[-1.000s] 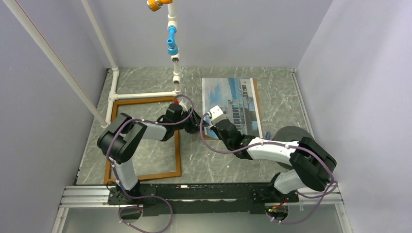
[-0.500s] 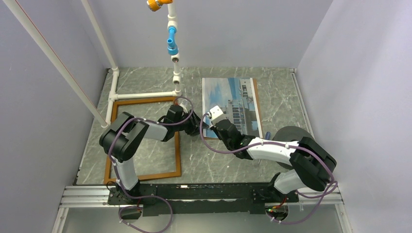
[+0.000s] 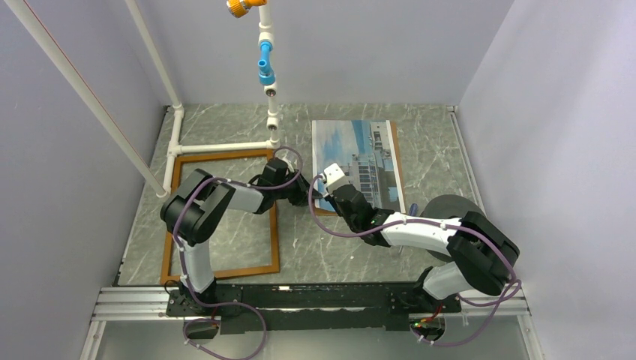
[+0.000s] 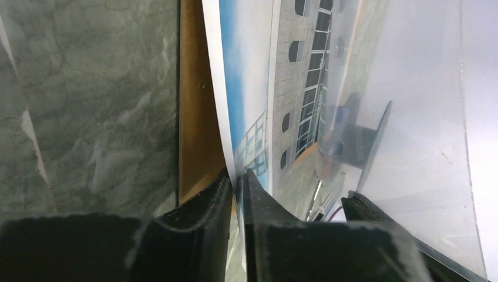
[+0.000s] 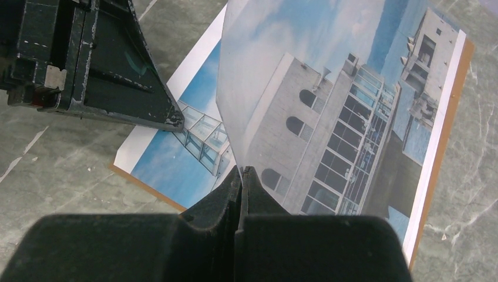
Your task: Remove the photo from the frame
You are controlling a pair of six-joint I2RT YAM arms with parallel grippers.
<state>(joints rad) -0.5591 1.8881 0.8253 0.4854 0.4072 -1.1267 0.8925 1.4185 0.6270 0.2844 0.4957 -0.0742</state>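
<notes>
The photo (image 3: 358, 154) of a white building against blue sky lies on a brown backing board (image 3: 397, 169) at the table's back right. The empty reddish-brown frame (image 3: 274, 225) lies to its left. My left gripper (image 3: 302, 196) is at the photo's near left edge, and in the left wrist view its jaws (image 4: 236, 179) are shut on the white-bordered photo (image 4: 252, 88) beside the board (image 4: 194, 117). My right gripper (image 5: 241, 171) is shut on a clear cover sheet (image 5: 276, 53), holding its corner up off the photo (image 5: 176, 164). The left gripper's finger (image 5: 106, 64) shows there.
A white pipe structure (image 3: 217, 146) with a blue valve (image 3: 265, 67) stands behind the frame. A slanted white pole (image 3: 82, 97) crosses the left side. A dark round object (image 3: 450, 204) lies by the right arm. Walls close in left, back and right.
My left arm has shifted a little to the right, bringing its gripper closer in on the photo's edge. The right arm and the raised clear sheet have stayed put.
</notes>
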